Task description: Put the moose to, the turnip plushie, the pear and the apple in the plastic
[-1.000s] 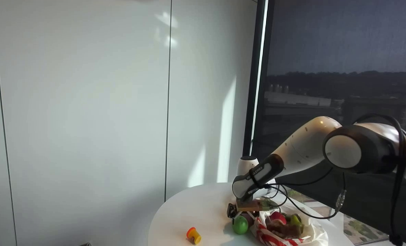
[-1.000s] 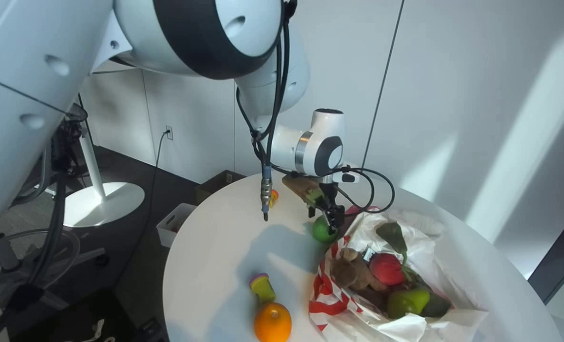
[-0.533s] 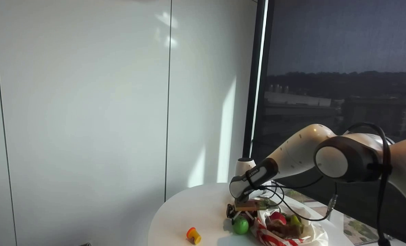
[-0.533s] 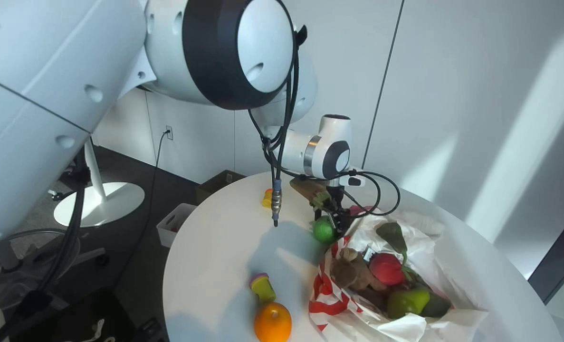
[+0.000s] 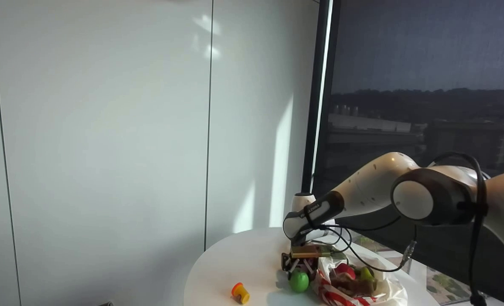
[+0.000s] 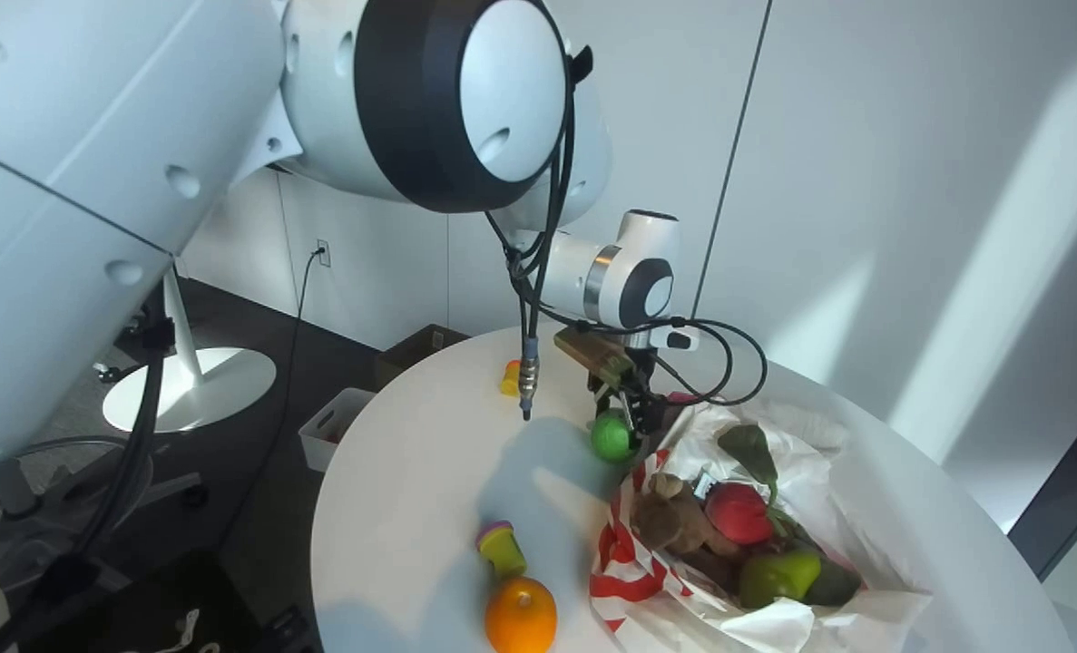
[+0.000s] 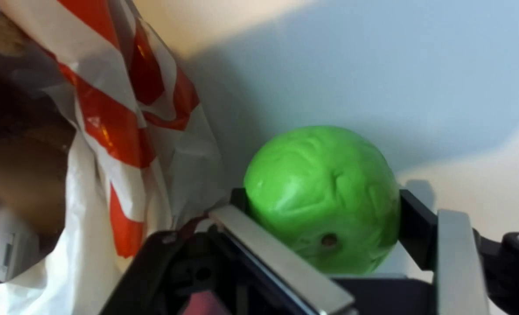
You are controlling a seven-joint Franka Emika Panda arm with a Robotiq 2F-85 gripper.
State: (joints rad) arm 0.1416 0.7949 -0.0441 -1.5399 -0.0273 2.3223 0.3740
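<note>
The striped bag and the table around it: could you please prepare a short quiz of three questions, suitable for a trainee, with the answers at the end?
1. Multiple choice: what colour is the apple held in the gripper?
A. Red
B. Green
C. Yellow

2. True or false: the pear lies inside the bag.

3. Short answer: in an exterior view, which fruit is on the table next to the purple-lidded tub?

Key:
1. B
2. True
3. The orange
</note>
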